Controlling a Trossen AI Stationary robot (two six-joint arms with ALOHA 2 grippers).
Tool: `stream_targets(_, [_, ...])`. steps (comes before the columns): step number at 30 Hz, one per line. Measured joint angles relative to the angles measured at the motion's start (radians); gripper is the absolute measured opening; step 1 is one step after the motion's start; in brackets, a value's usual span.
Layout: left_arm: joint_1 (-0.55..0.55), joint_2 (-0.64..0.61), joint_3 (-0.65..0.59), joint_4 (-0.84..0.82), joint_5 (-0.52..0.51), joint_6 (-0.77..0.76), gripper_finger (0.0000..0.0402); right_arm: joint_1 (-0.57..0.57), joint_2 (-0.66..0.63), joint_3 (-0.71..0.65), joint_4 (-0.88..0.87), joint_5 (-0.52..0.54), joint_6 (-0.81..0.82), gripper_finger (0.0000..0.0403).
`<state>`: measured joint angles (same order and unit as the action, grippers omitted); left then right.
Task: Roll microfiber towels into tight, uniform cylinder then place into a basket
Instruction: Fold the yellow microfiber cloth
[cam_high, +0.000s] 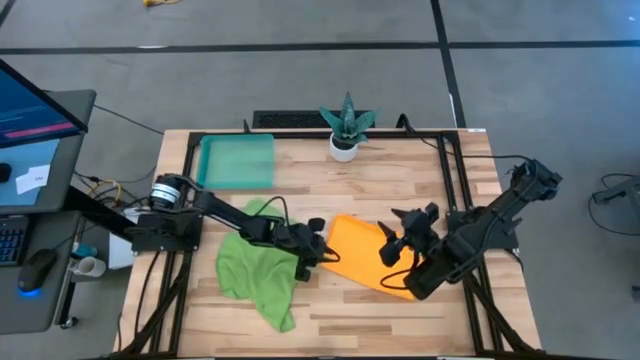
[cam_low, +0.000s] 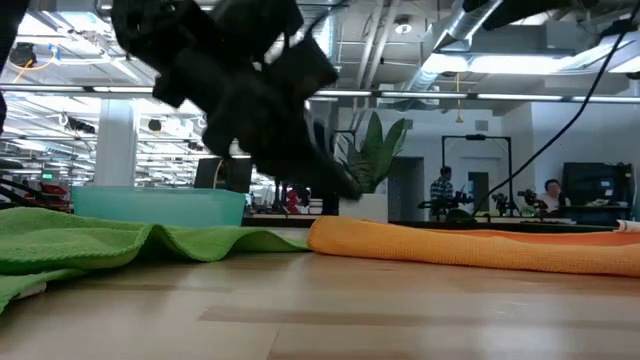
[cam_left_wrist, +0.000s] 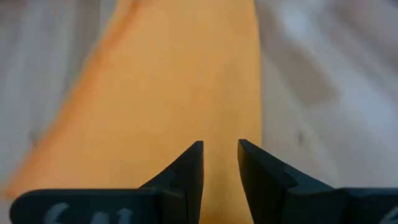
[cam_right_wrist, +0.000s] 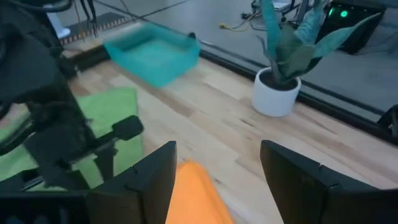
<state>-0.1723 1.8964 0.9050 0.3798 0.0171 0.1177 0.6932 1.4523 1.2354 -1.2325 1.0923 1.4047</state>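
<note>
The orange towel (cam_high: 356, 248) lies flat on the table right of centre, and the lime green towel (cam_high: 252, 268) lies rumpled to its left. My left gripper (cam_high: 322, 252) stands low over the orange towel's left part (cam_left_wrist: 180, 81). Its fingers are a narrow gap apart, point down at a slant, and have nothing between them. My right gripper (cam_high: 390, 243) hangs higher over the orange towel's right part, wide open (cam_right_wrist: 217, 168), with a towel corner (cam_right_wrist: 198, 196) showing below it. The teal basket (cam_high: 237, 161) stands at the far left.
A white pot with a spiky green plant (cam_high: 345, 133) stands at the far edge, right of the basket. Black frame rails (cam_high: 452, 165) run along the table's edges. Bare wood shows at the table's near edge (cam_high: 380, 320) and between the plant and the towels.
</note>
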Motion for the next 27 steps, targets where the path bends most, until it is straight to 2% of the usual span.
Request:
stream_targets(5, [0.004, 0.036, 0.003, -0.008, -0.005, -0.052, 0.0091, 0.02, 0.003, 0.003, -0.007, -0.049, -0.008, 0.0255])
stream_targets(10, [-0.008, 0.037, 0.002, -0.083, -0.003, -0.081, 0.0091, 0.053, 0.0, 0.003, -0.006, -0.051, -0.008, 0.0255])
stream_targets(19, [-0.021, 0.036, 0.002, -0.099, -0.003, -0.088, 0.0091, 0.093, 0.0, 0.003, -0.004, -0.049, -0.001, 0.0255])
stream_targets(23, [-0.02, 0.005, 0.027, -0.137, -0.003, -0.048, 0.0091, 0.109, 0.0, 0.003, -0.004, -0.048, 0.023, 0.0255])
stream_targets(27, [-0.02, -0.066, 0.059, -0.246, -0.004, 0.005, 0.0091, 0.125, 0.0, 0.003, 0.007, -0.048, 0.035, 0.0255])
